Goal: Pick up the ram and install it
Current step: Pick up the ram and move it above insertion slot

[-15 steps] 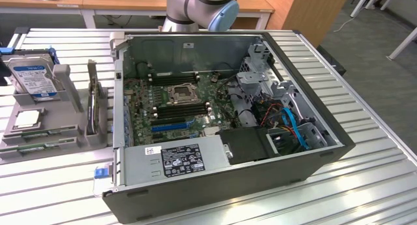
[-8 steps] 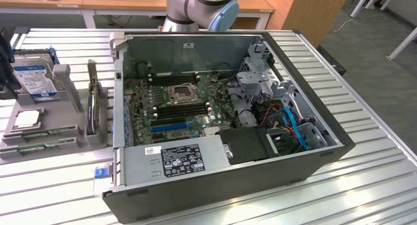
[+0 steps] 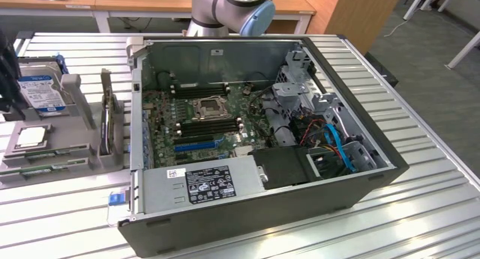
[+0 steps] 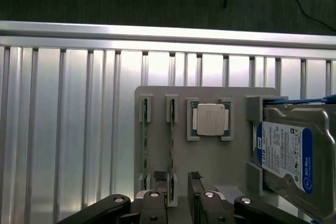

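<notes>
Two ram sticks are giving us the most trouble: in the wrist view they are standing on edge in the grey holder [image 4: 157, 93], one ram stick [image 4: 144, 145] out beside the gripper [image 4: 177, 178] and the other ram stick [image 4: 171, 145] running in between its fingers [image 4: 159, 181], showing us only thin green edges. The gripper is being cut off by the frame edge, its fingers parted and gripping nothing; whether one is touching the stick we cannot tell. One silver CPU [image 4: 210, 119] and one cropped hard drive [image 4: 294, 156] are sitting alongside. In the exterior view, from its left, the holder is being cropped, one expansion card [image 3: 110, 121] is standing upright, then one open computer case [image 3: 262, 222] is lying on the slatted table [image 3: 435, 214], with the arm [image 3: 232, 9] cut off above.
</notes>
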### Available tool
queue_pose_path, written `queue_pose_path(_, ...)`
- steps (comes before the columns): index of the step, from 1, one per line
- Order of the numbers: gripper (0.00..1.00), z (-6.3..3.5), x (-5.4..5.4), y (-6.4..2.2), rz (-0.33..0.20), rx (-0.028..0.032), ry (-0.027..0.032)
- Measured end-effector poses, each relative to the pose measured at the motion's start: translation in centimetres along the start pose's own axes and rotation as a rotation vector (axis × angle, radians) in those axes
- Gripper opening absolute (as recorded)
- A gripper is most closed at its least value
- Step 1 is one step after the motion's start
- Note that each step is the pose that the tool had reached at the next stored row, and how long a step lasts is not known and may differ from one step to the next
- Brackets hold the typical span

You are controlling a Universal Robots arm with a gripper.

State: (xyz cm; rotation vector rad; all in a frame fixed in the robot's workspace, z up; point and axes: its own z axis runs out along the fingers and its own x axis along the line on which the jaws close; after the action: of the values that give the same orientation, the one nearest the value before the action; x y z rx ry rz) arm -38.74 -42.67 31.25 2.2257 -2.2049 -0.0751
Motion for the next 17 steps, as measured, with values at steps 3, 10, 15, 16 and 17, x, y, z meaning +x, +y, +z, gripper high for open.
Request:
queue_pose_path(3, 0.29, 0.55, 0.0, -0.02, 0.0, -0.0001, 0.0001)
queue_pose_path(10, 0.29, 1.82, 0.1, -0.07, 0.0, 0.0, 0.0)
queue_pose_path(15, 0.29, 2.74, 0.1, -0.11, 0.0, 0.0, -0.0001)
queue_pose_path(16, 0.29, 2.91, 0.1, -0.11, 0.0, -0.0001, -0.0001)
queue_pose_path(17, 0.29, 3.07, 0.1, -0.12, 0.0, -0.0002, -0.0002)
